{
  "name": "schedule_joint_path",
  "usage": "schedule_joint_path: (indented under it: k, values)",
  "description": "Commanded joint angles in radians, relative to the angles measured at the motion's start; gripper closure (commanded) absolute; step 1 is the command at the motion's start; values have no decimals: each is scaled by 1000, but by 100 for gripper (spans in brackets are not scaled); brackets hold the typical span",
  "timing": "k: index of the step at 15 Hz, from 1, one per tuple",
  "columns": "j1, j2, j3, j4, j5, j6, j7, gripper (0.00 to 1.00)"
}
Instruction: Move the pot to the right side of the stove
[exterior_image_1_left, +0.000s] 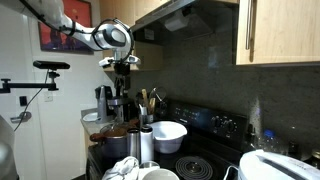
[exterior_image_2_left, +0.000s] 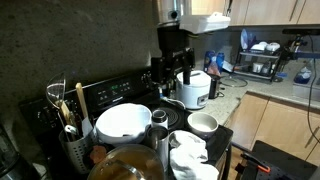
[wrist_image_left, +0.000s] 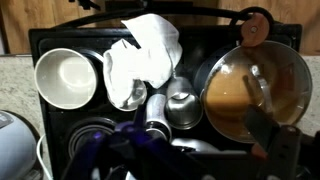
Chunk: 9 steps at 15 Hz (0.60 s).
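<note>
We take the stove (wrist_image_left: 205, 45) first: one black range, its top crowded from edge to edge in the wrist view. On it sits the pot (wrist_image_left: 255, 95), the only one, grey with a reddish-brown inside, at 3 o'clock in that view and at 6 o'clock in an exterior view (exterior_image_2_left: 125, 165). The gripper (exterior_image_2_left: 172, 80) hangs well above the cooktop with nothing in it, and its jaws look apart to us. The step in hand, as we judge it, is the reach for the pot. We would come straight down over a side handle, set one finger on each side of it, and close firmly, since a wide pot held at one edge will want to tip. Then we would lift high enough to clear its neighbours. We count two white bowls, a large white bowl and a smaller white bowl at 9 o'clock. There is one white cloth (wrist_image_left: 150, 50) at 12 o'clock. Two steel vessels, a canister (wrist_image_left: 158, 118) and a cup (wrist_image_left: 183, 105), stand just beside the pot.
</note>
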Motion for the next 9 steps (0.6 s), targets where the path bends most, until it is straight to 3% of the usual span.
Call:
schedule_joint_path:
  k: [1, 9]
  values:
    - [57, 44, 41, -6, 35, 90, -4, 0]
    - [146, 181, 93, -38, 34, 264, -45, 0]
